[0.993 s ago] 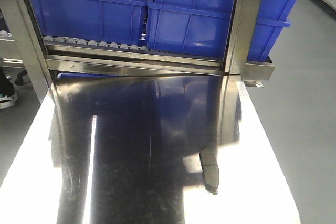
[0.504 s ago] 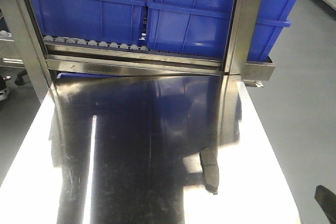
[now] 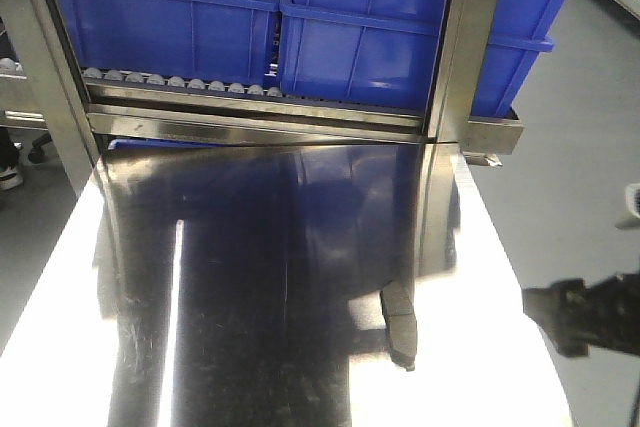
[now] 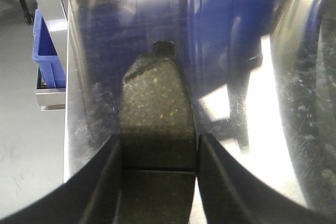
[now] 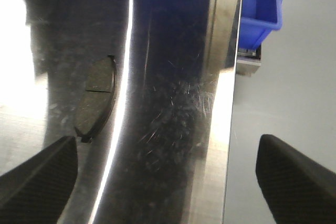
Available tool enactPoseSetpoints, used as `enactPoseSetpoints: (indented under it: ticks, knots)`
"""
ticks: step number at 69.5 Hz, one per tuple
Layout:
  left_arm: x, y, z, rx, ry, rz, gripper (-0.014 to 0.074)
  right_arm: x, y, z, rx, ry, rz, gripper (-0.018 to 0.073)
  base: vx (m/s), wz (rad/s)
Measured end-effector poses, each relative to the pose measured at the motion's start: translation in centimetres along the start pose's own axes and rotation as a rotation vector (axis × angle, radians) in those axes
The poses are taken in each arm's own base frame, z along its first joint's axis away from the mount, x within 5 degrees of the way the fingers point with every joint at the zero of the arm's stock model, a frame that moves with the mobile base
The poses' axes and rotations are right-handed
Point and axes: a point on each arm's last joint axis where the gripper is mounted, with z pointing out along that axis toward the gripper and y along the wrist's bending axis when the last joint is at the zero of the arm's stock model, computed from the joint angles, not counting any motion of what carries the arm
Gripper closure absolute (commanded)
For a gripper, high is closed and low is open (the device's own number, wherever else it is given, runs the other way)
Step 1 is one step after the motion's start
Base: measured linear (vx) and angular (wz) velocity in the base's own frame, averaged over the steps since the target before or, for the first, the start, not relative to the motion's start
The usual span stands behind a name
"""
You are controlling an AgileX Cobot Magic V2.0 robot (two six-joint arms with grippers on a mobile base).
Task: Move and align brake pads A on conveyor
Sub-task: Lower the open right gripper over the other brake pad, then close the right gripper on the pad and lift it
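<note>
Left end effector [image 4: 160, 182] clamps one brake pad [image 4: 157, 108] across its width for lifting; right end effector [image 5: 165, 145] gapes empty toward the other pad [image 5: 95, 98], centre-left.

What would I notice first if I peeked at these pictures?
Probably the big shiny steel table, with one dark brake pad lying near its right edge. Bright blue bins sit on the rack behind it, and the left wrist view shows a pad between the fingers of the left tool.
</note>
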Motion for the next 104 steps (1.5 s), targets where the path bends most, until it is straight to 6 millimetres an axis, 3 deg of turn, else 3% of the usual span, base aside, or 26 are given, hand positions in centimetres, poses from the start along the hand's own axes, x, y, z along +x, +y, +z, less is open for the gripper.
enactPoseSetpoints:
  ticks: [12, 26, 40, 57, 80, 104]
  knots:
    - [0.0, 0.0, 0.0, 0.0, 0.0, 0.0, 0.0594, -2.8, 0.5, 3.6, -0.03, 0.089, -0.007, -0.0078, 0.0, 0.0]
    - [0.0, 0.0, 0.0, 0.0, 0.0, 0.0, 0.0594, -5.3, 4.4, 8.3, -0.099, 0.203, -0.018, -0.0069, 0.0, 0.0]
    - [0.0, 0.0, 0.0, 0.0, 0.0, 0.0, 0.0594, -6.4, 7.3, 12.7, -0.044, 0.354, -0.016, -0.0063, 0.0, 0.0]
    - [0.0, 0.0, 0.0, 0.0, 0.0, 0.0, 0.0594, -6.1, 8.3, 17.2, 0.022, 0.497, -0.008, -0.0044, 0.0, 0.0]
    - [0.0, 0.0, 0.0, 0.0, 0.0, 0.0, 0.0594, -4.3, 8.2, 20.2, 0.044, 0.588, -0.018, -0.0022, 0.0, 0.0]
    - [0.0, 0.0, 0.0, 0.0, 0.0, 0.0, 0.0594, -4.1, 8.2, 20.8, 0.047, 0.598, -0.02, 0.002, 0.0, 0.0]
